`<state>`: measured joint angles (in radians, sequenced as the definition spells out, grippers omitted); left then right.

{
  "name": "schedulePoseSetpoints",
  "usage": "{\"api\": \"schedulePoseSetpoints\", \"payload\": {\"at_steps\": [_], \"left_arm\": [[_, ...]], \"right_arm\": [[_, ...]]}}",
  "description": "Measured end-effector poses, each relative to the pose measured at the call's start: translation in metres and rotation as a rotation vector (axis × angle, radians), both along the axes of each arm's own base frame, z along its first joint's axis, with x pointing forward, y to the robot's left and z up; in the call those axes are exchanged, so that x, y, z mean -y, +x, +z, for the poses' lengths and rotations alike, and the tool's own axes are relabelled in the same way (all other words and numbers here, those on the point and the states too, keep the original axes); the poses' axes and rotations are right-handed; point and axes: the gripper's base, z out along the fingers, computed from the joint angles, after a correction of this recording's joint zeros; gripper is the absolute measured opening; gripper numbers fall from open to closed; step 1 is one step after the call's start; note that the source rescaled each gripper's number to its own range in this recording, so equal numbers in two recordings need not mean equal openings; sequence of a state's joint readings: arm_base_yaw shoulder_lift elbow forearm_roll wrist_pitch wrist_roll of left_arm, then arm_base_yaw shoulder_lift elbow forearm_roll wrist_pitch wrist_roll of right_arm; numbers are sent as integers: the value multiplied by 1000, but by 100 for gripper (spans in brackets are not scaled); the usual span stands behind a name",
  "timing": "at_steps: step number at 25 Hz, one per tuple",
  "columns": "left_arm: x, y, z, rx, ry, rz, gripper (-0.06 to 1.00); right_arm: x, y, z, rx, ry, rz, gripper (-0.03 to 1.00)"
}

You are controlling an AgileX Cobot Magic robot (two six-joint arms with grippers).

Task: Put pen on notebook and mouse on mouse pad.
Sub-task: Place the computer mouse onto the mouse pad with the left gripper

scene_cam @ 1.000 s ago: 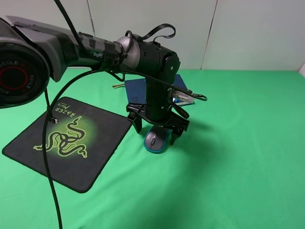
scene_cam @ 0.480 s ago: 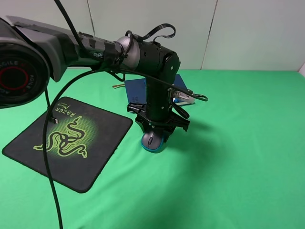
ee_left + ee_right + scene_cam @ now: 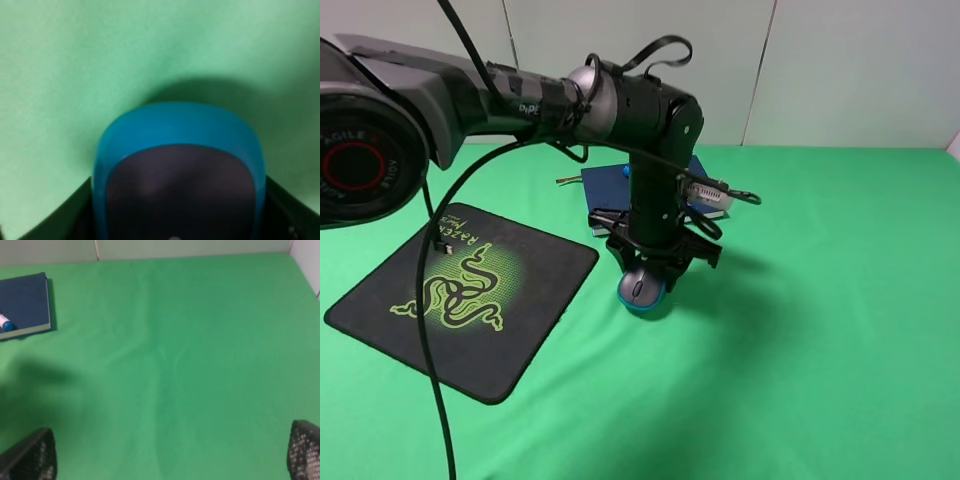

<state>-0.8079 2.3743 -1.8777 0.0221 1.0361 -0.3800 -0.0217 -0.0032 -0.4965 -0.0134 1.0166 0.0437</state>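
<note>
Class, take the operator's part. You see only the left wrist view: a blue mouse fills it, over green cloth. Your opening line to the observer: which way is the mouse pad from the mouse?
Observer: In the high view the mouse pad lies left of the mouse, apart from it, flat on the cloth.
Operator: Is the pen placed?
Observer: Yes. The right wrist view shows the pen lying on the notebook.
Operator: And the right gripper?
Observer: Open above the cloth, holding nothing.
</note>
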Motion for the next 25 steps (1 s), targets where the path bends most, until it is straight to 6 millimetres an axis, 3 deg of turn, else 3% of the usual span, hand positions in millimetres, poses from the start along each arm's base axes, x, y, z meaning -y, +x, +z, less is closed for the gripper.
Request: {"api": "schedulePoseSetpoints", "payload": {"at_steps": [9,18,25], "left_arm": [[14,13,55,62,-67,-42,0],[12,12,82,106,-107,-70,0],[12,12,85,113,-109,-106,0]], "right_arm": [[0,0,0,0,0,0,100],[0,0,0,-1,1,1,100],[0,0,0,-1,1,1,100]]}}
